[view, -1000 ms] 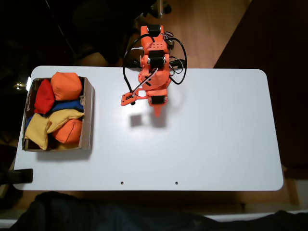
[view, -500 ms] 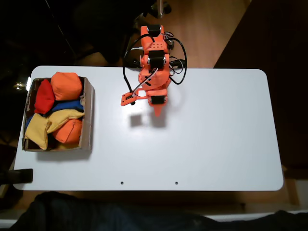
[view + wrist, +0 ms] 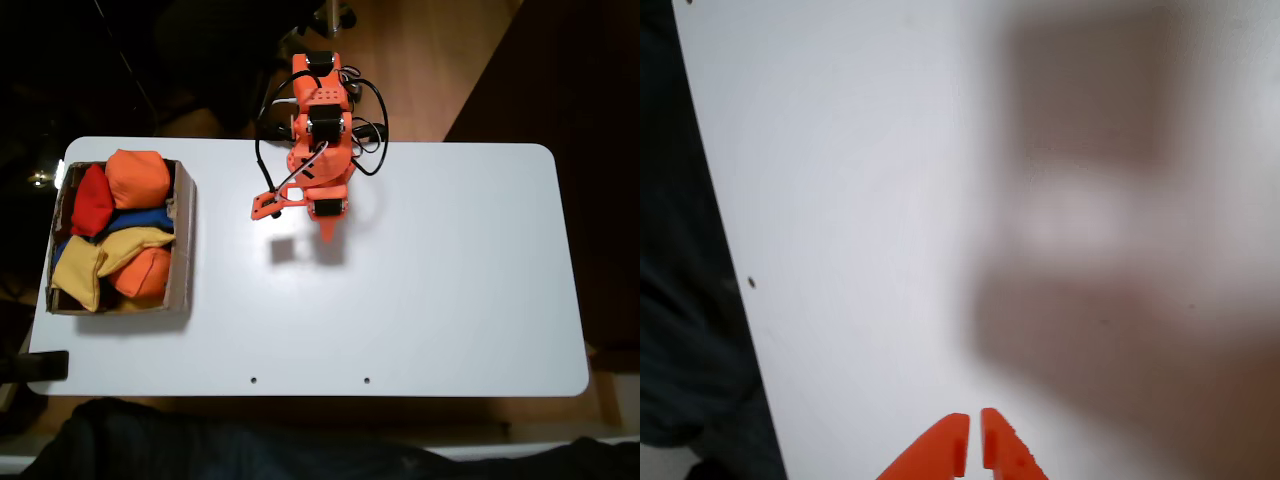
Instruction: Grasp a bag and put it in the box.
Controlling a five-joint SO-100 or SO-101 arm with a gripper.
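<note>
In the fixed view, the box (image 3: 183, 250) sits at the left end of the white table (image 3: 450, 300), with its long side running away from the table's near edge. Inside the box, the golden-yellow bag (image 3: 80, 270) lies in the near left corner, with a second yellow piece (image 3: 135, 243) stretching from it toward the box's right wall. An orange beanbag (image 3: 145, 273) lies just right of the bag, touching it. A blue beanbag (image 3: 140, 219) shows in the middle of the box, a red beanbag (image 3: 92, 202) lies against the left wall beyond the bag, and another orange beanbag (image 3: 138, 177) fills the far end.

Well to the right of the box, near the table's far edge, stands the orange arm (image 3: 318, 130), folded over itself, its gripper (image 3: 327, 234) pointing toward the near edge above bare table. In the wrist view the gripper (image 3: 973, 440) has its two orange tips nearly together, a thin slit between them, holding nothing.
</note>
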